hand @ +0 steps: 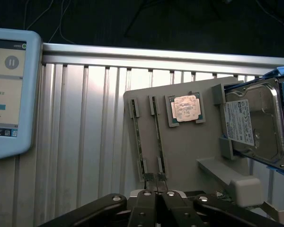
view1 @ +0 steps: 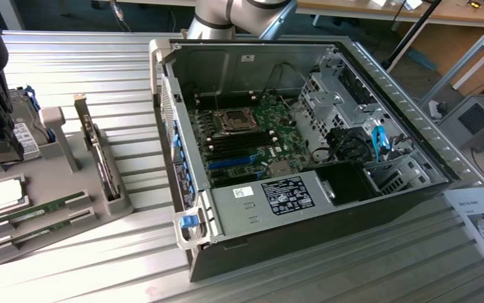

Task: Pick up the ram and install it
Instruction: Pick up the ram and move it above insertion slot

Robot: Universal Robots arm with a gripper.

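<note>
An open computer case (view1: 309,237) lies on a ribbed metal table (view1: 82,57), its motherboard (view1: 263,129) exposed. Beside it, at the exterior view's left, a gray holder (hand: 189,151) carries a hard drive (hand: 253,123), a CPU chip (hand: 185,108) and two green sticks seated in side-by-side slots: the ram (hand: 137,137) and its twin (hand: 157,135). The gripper (hand: 156,178) hangs over one end of the pair, fingers pressed together, gripping nothing.

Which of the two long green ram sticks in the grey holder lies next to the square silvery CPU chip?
The green ram stick whose slot borders the square silvery CPU chip; the other stick lies one slot farther away.
</note>
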